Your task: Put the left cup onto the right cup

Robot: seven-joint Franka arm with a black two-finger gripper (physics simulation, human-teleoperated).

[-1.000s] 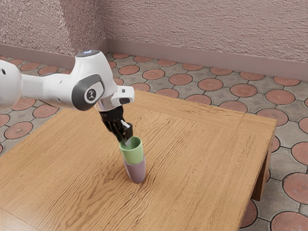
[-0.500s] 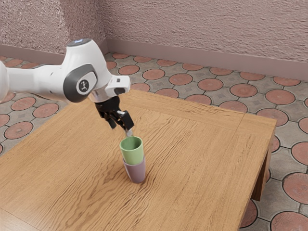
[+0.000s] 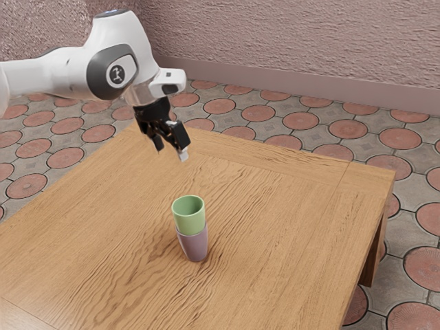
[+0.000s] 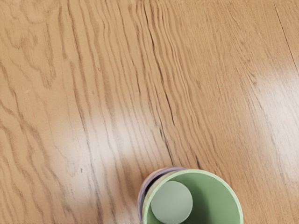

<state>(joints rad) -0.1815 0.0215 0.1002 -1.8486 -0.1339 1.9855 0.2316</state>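
holds nothing in the gripper [image 3: 173,146]: fingers spread, empty, up over the table [image 3: 295,227] near its far edge. finds the green cup [image 3: 189,214] seated upright in the purple cup [image 3: 194,245] about mid-table, well below the gripper and nearer the front edge, touching neither finger.

Upper cup [image 3: 188,212] on lower cup [image 3: 194,245] on table [image 3: 295,220], end effector [image 3: 172,148] well above.

Wooden table [image 3: 289,206] on a floor [image 3: 302,120] of round terracotta tiles
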